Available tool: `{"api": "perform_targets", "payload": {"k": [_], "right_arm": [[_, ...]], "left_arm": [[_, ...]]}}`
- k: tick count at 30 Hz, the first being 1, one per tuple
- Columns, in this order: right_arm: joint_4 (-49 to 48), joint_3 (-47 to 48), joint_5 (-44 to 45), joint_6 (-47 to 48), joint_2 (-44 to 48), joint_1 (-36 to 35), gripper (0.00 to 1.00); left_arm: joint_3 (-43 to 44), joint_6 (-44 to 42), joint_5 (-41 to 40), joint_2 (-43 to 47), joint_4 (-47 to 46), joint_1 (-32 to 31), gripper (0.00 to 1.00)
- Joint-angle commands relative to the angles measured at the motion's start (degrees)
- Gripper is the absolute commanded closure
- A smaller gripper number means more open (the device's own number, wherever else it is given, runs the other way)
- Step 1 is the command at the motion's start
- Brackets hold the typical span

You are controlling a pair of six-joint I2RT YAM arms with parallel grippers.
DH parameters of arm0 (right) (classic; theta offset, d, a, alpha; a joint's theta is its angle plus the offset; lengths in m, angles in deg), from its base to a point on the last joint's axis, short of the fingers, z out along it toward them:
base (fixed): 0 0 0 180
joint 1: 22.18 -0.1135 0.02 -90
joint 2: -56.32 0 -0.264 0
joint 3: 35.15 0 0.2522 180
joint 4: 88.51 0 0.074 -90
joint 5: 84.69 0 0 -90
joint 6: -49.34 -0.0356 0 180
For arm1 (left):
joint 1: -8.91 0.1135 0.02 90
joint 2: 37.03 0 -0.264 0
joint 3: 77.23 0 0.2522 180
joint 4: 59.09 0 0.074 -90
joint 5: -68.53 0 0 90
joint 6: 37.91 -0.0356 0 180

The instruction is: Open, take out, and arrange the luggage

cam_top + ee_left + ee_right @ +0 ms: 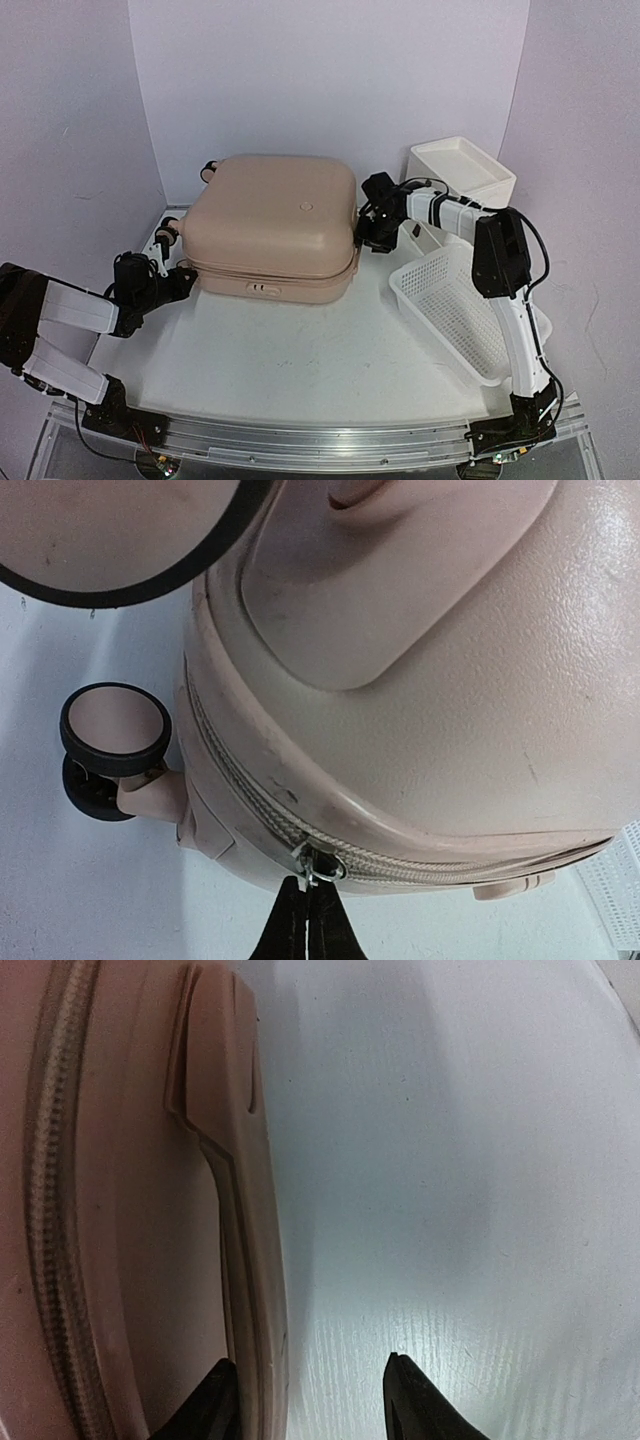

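Observation:
The luggage, a large pale-pink hard-shell suitcase, lies flat and zipped shut at the back of the table. My left gripper is at its near-left corner. In the left wrist view the left gripper is shut on the metal zipper pull, which sits on the zipper track. My right gripper is at the suitcase's right side. In the right wrist view the right gripper has its jaws apart, and the suitcase's side handle stands between them, close to the left finger.
A white perforated basket lies tilted at the right, under the right arm. A white bin stands behind it. Caster wheels stick out at the suitcase's left end, one close to my left gripper. Walls close in behind.

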Motion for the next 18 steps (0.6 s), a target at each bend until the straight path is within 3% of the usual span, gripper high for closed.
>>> {"api": "perform_targets", "payload": {"k": [1,7,12,18], "right_arm": [[-1.5,0.85,1.83,0.35,-2.72,-0.52,0.57],[-1.43,0.0,4.31,4.9,-4.28,-0.47,0.71],[-1.52,-1.38,5.14,8.43,-3.85,0.78,0.99],[-1.05,-1.12,0.85,15.53,-3.78,3.47,1.0]], "left_arm": [[3.33,0.03,-1.12,-0.35,-4.05,0.42,1.0],[3.89,2.09,-3.97,-1.48,-3.97,1.64,1.0],[2.52,6.78,-4.79,-1.4,-3.87,5.57,1.0],[1.75,5.9,-3.96,1.74,-1.28,10.34,1.0]]}}
